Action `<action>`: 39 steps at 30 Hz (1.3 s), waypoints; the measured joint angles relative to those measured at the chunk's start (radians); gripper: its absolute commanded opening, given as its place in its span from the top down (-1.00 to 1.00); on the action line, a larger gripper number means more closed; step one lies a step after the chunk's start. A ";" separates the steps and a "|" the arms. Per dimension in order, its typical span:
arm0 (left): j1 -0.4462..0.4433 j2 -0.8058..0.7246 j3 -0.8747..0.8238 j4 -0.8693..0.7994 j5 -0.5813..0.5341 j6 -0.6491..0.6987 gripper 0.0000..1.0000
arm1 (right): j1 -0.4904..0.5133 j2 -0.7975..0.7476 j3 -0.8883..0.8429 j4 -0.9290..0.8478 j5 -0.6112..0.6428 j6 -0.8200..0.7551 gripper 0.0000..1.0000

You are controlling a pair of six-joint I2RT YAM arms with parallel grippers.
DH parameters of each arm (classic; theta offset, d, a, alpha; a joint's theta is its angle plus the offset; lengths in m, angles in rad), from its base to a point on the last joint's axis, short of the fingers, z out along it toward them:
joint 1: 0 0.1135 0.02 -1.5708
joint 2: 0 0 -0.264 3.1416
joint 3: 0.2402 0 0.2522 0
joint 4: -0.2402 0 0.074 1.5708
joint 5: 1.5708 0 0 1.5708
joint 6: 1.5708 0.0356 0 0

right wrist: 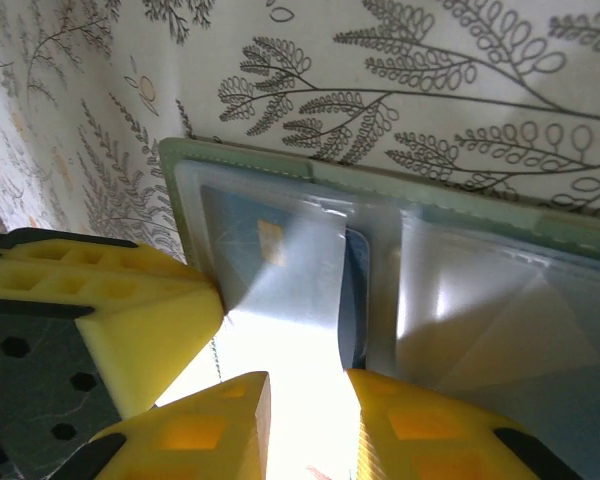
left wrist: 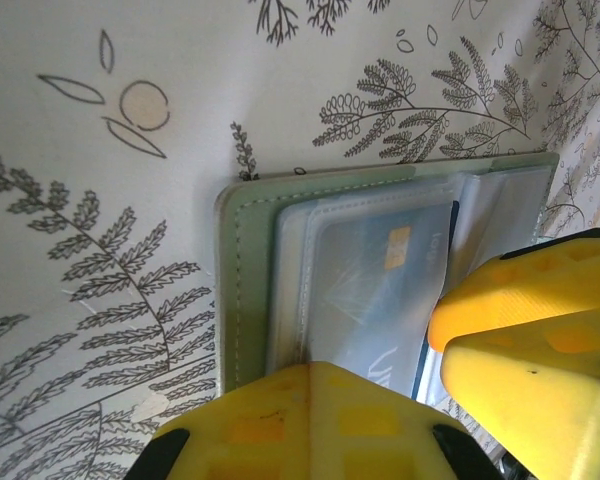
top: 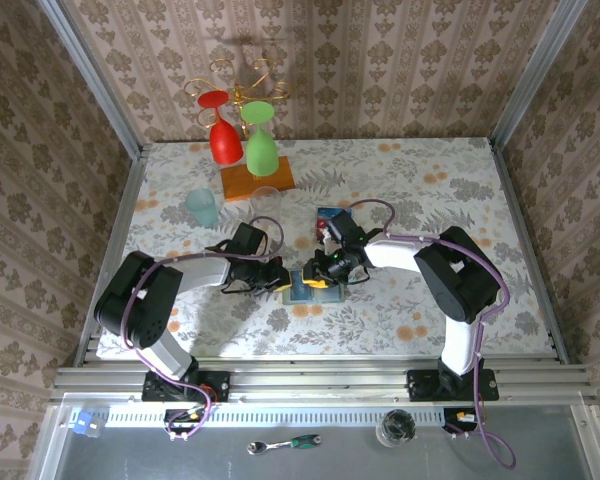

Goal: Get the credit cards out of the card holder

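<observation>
The card holder (top: 302, 291) lies open on the table between both grippers, with its sage-green border (left wrist: 242, 290) (right wrist: 380, 185) around clear pockets. A blue credit card (left wrist: 380, 290) (right wrist: 242, 228) with a gold chip sits inside one pocket. My left gripper (top: 283, 277) (left wrist: 315, 368) is shut, its tips resting on the pocket's seam at the holder's edge. My right gripper (top: 328, 268) (right wrist: 310, 385) is open a little over the same pocket. A shiny clear flap runs up into its gap, and glare hides any contact. Two loose credit cards (top: 329, 221), one red and one blue, lie just behind it.
A wooden stand (top: 257, 180) with a red glass (top: 224, 135) and a green glass (top: 261, 148) hanging upside down is at the back. A teal cup (top: 202, 208) and a clear glass (top: 267, 197) stand behind the left arm. Patterned walls enclose the table.
</observation>
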 measured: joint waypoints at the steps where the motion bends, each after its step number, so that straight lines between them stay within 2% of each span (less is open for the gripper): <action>1: 0.000 0.000 0.000 0.000 0.000 0.000 1.00 | 0.001 0.000 0.003 -0.008 0.004 -0.003 0.48; 28: 0.000 0.001 0.000 0.000 0.003 0.000 1.00 | 0.025 0.015 0.051 -0.057 0.014 -0.044 0.54; 39: 0.000 0.001 0.000 0.003 0.003 0.000 1.00 | 0.030 0.017 0.055 -0.100 0.071 -0.070 0.54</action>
